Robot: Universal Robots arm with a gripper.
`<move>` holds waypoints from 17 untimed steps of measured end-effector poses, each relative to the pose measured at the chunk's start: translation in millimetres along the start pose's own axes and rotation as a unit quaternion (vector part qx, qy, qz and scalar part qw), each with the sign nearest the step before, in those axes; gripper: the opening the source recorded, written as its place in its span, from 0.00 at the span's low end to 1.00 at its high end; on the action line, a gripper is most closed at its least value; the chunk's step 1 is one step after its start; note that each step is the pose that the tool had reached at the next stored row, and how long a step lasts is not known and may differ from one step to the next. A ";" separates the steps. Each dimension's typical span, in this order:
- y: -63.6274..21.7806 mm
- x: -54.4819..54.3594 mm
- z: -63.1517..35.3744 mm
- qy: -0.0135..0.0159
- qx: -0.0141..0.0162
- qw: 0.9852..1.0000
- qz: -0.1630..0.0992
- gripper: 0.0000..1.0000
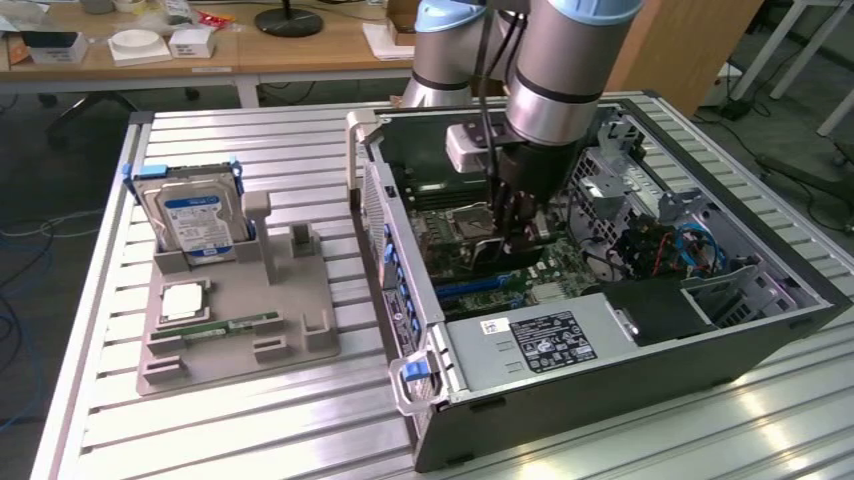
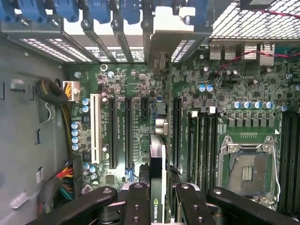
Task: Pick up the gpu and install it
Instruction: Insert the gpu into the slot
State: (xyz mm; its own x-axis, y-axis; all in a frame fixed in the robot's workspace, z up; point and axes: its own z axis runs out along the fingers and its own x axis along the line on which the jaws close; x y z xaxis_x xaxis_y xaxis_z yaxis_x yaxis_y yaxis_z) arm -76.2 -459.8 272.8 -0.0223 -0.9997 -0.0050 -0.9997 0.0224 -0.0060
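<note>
Inside the open computer case (image 1: 627,355), clamped edge-on in the gripper (image 2: 158,192) — the gpu (image 2: 157,157), long axis along the expansion slots (image 2: 127,131), far end toward the blue rear latches (image 2: 98,9), over the motherboard (image 2: 140,79). Underneath, slatted metal table (image 1: 267,430) — wooden desks (image 1: 294,55) beyond.

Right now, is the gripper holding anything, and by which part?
Yes: the gpu, pinched between the fingers across its two flat faces at the upper edge, over the motherboard slots.
</note>
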 end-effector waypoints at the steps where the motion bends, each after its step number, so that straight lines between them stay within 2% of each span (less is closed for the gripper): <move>1: 0.8 -0.2 0.3 0.000 0.000 1.000 0.000 0.26; 9: 6.2 -1.5 3.3 0.000 0.000 1.000 0.000 0.26; 17: 7.1 -1.4 9.1 0.000 0.000 1.000 0.000 0.26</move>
State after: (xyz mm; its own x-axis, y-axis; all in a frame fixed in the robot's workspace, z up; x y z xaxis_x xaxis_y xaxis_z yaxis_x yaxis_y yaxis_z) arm -83.2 -458.2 263.7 -0.0221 -0.9997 -0.0053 -0.9997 0.0222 -0.0061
